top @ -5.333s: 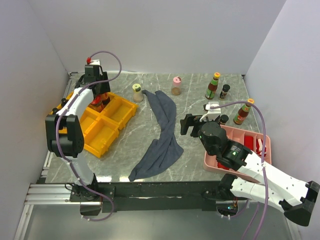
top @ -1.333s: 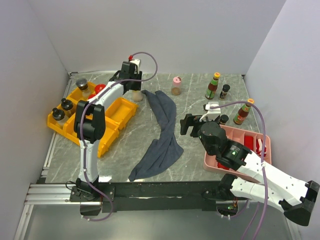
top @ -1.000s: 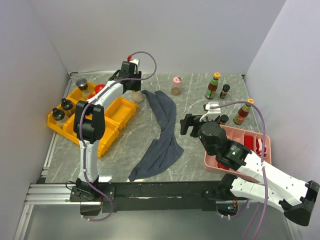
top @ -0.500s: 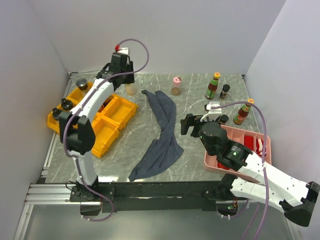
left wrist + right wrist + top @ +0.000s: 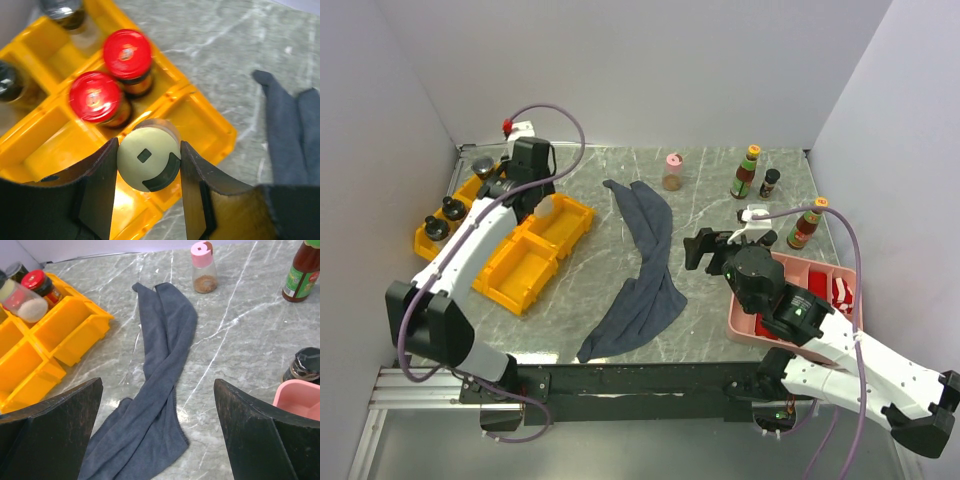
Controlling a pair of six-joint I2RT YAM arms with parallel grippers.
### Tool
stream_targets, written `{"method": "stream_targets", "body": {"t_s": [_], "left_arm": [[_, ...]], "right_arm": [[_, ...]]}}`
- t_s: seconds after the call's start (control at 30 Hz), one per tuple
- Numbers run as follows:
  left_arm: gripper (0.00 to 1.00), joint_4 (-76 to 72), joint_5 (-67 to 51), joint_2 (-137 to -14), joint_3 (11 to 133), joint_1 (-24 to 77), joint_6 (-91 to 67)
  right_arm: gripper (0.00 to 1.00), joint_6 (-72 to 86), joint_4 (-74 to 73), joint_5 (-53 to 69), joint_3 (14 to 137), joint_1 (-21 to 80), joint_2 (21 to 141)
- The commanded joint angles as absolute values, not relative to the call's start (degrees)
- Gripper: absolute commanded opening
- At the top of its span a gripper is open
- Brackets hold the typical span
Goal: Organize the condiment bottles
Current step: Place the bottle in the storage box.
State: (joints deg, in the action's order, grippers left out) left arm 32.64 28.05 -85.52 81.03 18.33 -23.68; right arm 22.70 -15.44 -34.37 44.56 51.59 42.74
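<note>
Yellow-capped shaker [image 5: 148,156] clamped in left gripper [image 5: 149,159] over yellow tray [image 5: 212,127]; right gripper [image 5: 157,415] apart. Next: shaker lowered into free slot.

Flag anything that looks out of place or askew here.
The cloth lies twisted in a long strip across the middle of the table, and it is no condiment. The shaker in the left gripper hangs tilted over the bin, but it is held, not fallen. Nothing looks spilled.
</note>
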Motion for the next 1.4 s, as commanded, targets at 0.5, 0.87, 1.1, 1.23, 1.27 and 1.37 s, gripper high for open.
{"method": "stream_targets", "body": {"t_s": [0.5,0.87,1.1,1.23,1.27,1.37], "left_arm": [[0.01,29.89,35.42,-77.43,71.99,5.28,-28.3],[0.01,28.3,33.04,-81.65,70.31,2.46,-30.32],[0.01,26.55,35.86,-82.62,67.15,2.46,-32.96],[0.01,25.84,36.74,-82.79,66.01,2.2,-33.66],[0.01,26.19,37.0,-83.05,65.83,2.11,-34.45],[0.01,28.38,38.66,-82.53,66.27,2.02,-35.77]], "right_arm": [[1.0,23.38,-14.85,-32.96,44.56,51.42,39.81],[1.0,23.38,-14.94,-33.13,44.29,51.42,38.5],[1.0,23.2,-15.03,-33.49,44.03,51.42,37.71],[1.0,23.2,-15.03,-33.49,44.12,51.42,37.53],[1.0,23.2,-15.12,-33.49,44.21,51.42,37.53],[1.0,23.03,-15.21,-33.75,44.12,51.42,37.53]]}}
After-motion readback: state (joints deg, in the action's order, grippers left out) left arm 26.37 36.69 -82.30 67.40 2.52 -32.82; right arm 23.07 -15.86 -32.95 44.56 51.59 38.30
